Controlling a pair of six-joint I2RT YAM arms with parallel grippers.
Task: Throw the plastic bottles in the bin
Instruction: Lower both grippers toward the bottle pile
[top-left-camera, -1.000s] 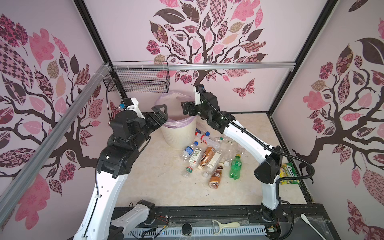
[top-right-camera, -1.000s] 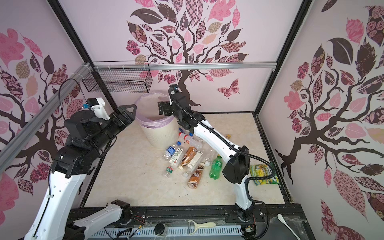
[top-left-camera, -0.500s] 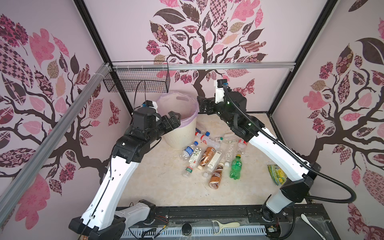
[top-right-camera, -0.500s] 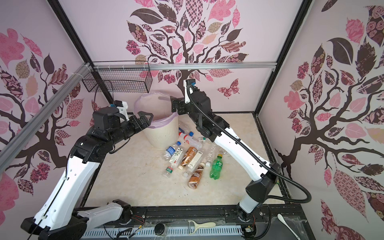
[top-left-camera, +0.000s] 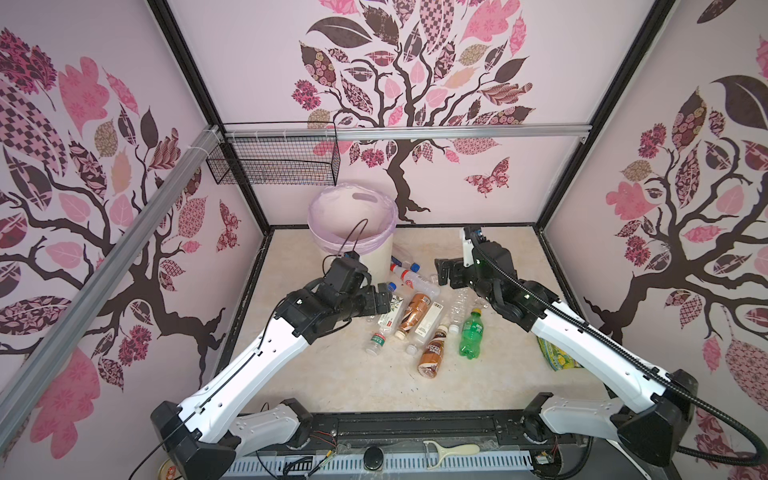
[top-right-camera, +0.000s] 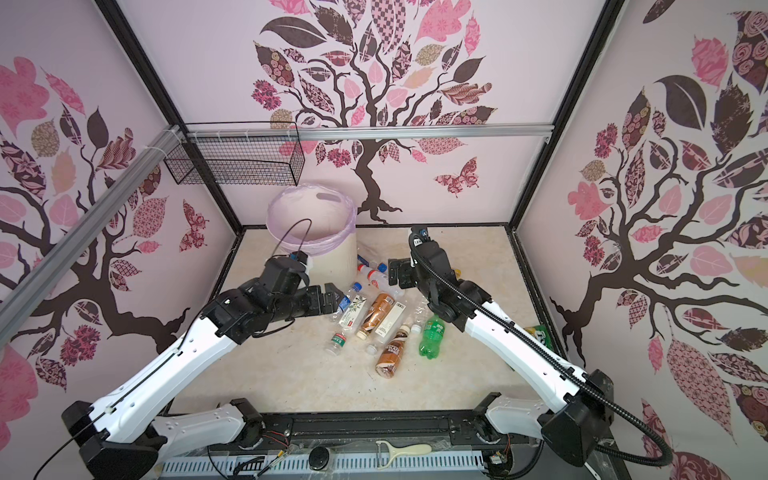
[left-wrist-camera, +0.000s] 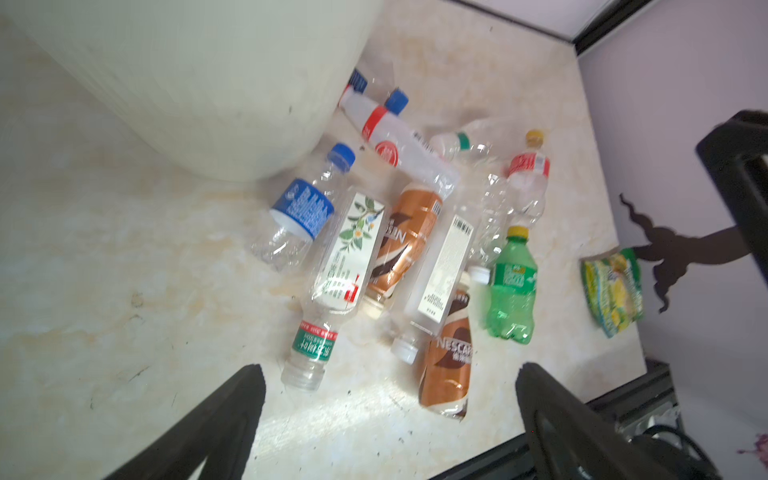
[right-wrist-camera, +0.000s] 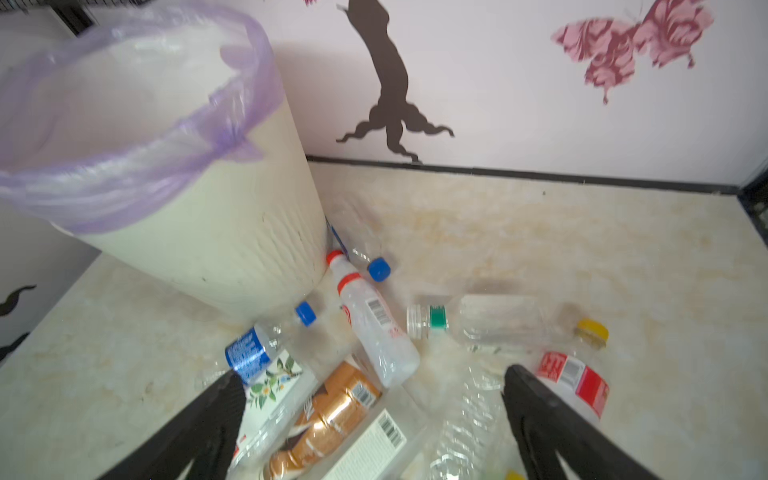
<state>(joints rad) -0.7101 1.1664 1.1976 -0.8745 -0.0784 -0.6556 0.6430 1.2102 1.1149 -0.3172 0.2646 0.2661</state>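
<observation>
My left pincer (top-left-camera: 386, 300) and right pincer (top-left-camera: 441, 272), both spread wide and empty, are coming down from well above the bottles (top-left-camera: 413, 313), which lie flat in a heap beside the bin (top-left-camera: 380, 262). A moment ago both were up by its rim. Most bottles run front-to-back; the green bottle (top-left-camera: 470, 332) points its cap toward the back wall

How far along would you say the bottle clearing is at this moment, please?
Done: nothing that can be confirmed, as no bottle is visible inside the bin. In hand: nothing. The left gripper and the right gripper are both open and empty above the pile. Left: all the plastic bottles in view, which lie on the table beside the bin.
</observation>
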